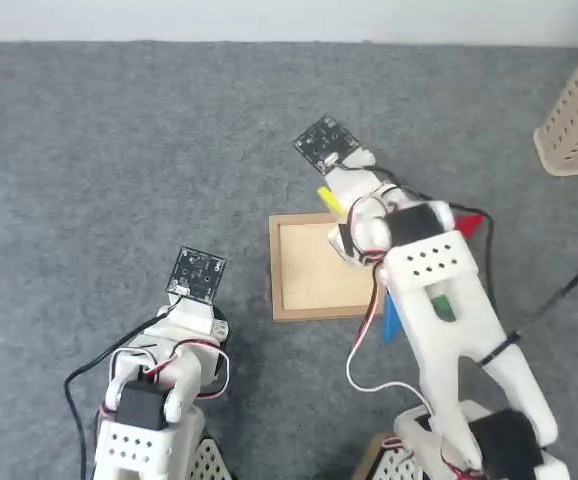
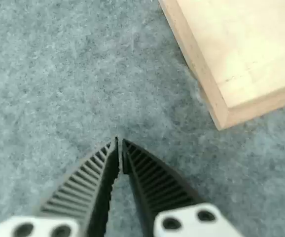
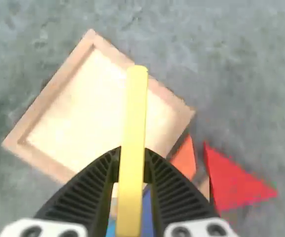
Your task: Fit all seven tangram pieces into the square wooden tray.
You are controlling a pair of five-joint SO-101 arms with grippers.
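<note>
In the high view the right arm's white body covers the far-right part of the square wooden tray [image 1: 304, 270], and most of the loose pieces lie under it. A thin blue tangram piece [image 1: 391, 318] shows as a sliver at the arm's side, and a red triangular tangram piece [image 1: 469, 222] shows by one corner. Something green shows through a slot in the arm; what it is cannot be made out.

The right end effector [image 3: 132, 163] pinches a yellow tangram piece [image 3: 133, 143] between its ribbed black fingers [image 3: 90, 190]. The piece is seen edge-on as a long narrow strip, so its outline is unreadable. The strip reaches out past the fingertips over the tray [image 3: 58, 89], whose visible floor is plain pale wood inside a raised rim.

Just outside the tray's rim, beside that end effector, lies an orange tangram piece [image 3: 184, 155], partly hidden. The red triangle [image 3: 231, 182] lies a little farther out.

The left end effector [image 2: 119, 148] is pressed together on nothing above the grey felt-covered bench [image 2: 58, 74]. One corner of the tray [image 2: 221, 113] lies ahead of it and off to one side, the rest cut off.
</note>
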